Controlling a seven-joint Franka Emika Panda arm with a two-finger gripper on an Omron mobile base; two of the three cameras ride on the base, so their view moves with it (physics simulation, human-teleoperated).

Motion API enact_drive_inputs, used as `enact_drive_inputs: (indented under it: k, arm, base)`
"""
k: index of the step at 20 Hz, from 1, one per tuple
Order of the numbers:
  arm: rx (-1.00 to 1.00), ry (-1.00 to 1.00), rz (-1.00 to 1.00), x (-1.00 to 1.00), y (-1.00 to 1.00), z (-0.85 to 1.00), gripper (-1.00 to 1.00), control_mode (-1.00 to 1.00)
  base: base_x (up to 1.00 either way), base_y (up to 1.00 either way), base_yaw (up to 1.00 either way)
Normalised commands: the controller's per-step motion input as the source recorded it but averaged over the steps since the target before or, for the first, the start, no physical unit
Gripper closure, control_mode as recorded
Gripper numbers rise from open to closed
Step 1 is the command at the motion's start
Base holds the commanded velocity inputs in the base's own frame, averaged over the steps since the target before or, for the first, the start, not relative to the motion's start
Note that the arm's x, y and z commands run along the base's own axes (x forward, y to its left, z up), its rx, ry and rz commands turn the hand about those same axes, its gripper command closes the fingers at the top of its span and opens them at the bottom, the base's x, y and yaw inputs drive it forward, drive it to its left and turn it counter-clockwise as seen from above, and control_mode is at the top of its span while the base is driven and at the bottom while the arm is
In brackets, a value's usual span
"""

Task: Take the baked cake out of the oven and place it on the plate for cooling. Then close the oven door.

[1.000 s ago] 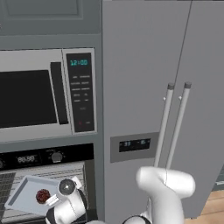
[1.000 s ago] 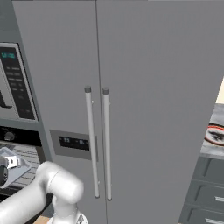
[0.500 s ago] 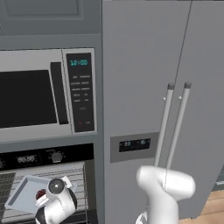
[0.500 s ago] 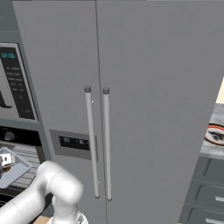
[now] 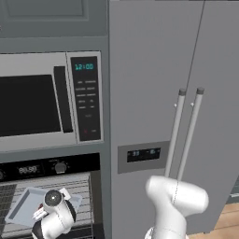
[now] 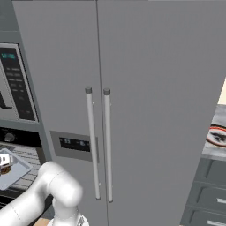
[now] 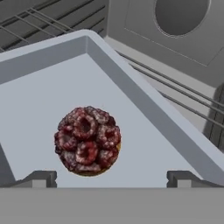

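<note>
- The baked cake (image 7: 87, 141) is seen lying on the baking tray (image 7: 39, 100), inside the oven (image 5: 51, 169).
- The gripper (image 7: 111, 178) is held spread wide, with 1 fingertip on either side of the cake, nothing pinched.
- Bare tray floor is left around the cake; the raised rim runs to its right.
- "12:00" is read on the microwave (image 5: 46, 100) above.

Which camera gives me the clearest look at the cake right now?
The hand view: the cake lies whole on the pale baking tray, between the open gripper tips. In the left base view the hand covers it; the right base view catches just a dark sliver.
</note>
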Motion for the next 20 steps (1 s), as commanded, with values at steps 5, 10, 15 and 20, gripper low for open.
enact_drive_inputs:
  k: [5, 10, 15, 20]
  arm:
    - [0.00, 0.00, 0.00, 0.13, 0.12, -0.11, -1.00, -1.00]
    - [0.00, 0.00, 0.00, 0.10, 0.16, -0.04, -1.00, -1.00]
    - [0.00, 0.01, 0.00, 0.07, 0.08, -0.04, -1.00, -1.00]
    - [0.00, 0.00, 0.00, 0.05, 0.03, -0.02, -1.00, -1.00]
  base:
    - [0.00, 0.00, 0.00]
    - [0.00, 0.00, 0.00]
    - [0.00, 0.00, 0.00]
    - [0.00, 0.00, 0.00]
